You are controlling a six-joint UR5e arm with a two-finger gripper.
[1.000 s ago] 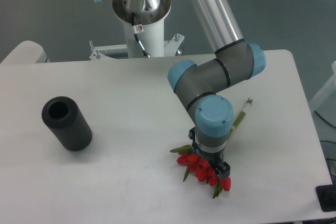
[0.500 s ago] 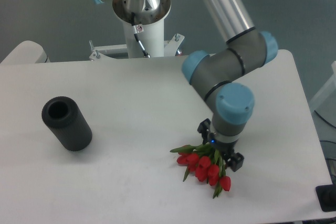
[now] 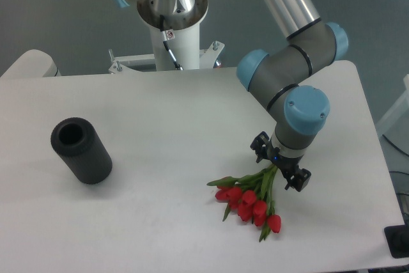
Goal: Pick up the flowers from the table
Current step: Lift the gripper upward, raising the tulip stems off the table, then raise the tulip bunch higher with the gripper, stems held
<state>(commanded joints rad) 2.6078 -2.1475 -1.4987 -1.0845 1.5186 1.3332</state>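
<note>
Flowers (image 3: 248, 200) occupy the lower centre-right of the frame — red tulip buds fanned toward the bottom, green stems running up and to the right under the gripper (image 3: 281, 168). Its two black fingers sit on either side of the stem ends and are wide open, not holding them. The buds lie on the table (image 3: 166, 126). At the left of the frame a black cylinder (image 3: 81, 150) rests on the tabletop — well apart from the bunch.
</note>
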